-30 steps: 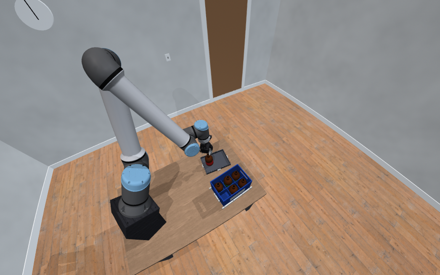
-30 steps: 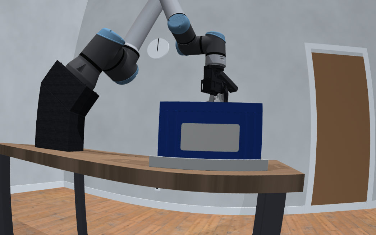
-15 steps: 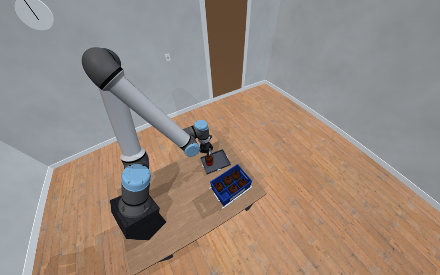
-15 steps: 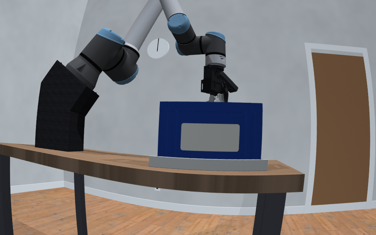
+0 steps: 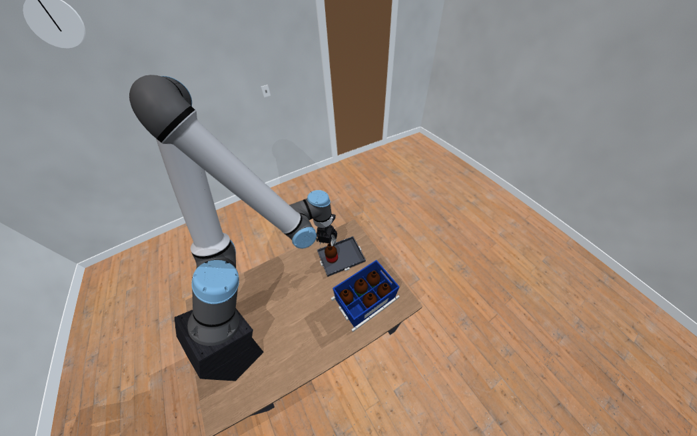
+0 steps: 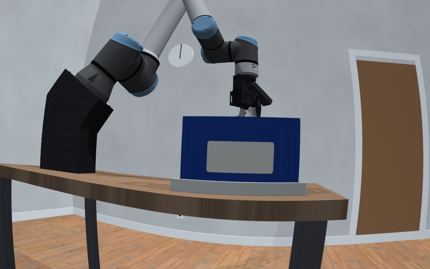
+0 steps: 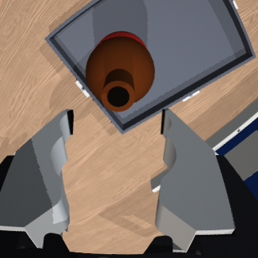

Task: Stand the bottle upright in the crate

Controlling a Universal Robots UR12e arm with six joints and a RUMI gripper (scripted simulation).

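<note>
A brown bottle (image 5: 332,253) with a red band at its base stands upright on the dark grey tray (image 5: 341,255), near the tray's left corner. In the wrist view I look down on the bottle's mouth (image 7: 119,92), with the tray (image 7: 166,51) under it. My gripper (image 5: 327,236) hovers above and just beside the bottle, its jaws apart with only table top between them. The blue crate (image 5: 366,293) stands in front of the tray and holds several upright brown bottles. In the exterior view the crate (image 6: 239,149) hides the tray and bottle, and only my gripper (image 6: 248,111) shows above its rim.
One crate compartment (image 5: 355,309) at the near left corner is empty. The crate stands on a pale grey base (image 6: 238,187) close to the table's front edge. The robot's black pedestal (image 5: 218,339) stands at the table's left end.
</note>
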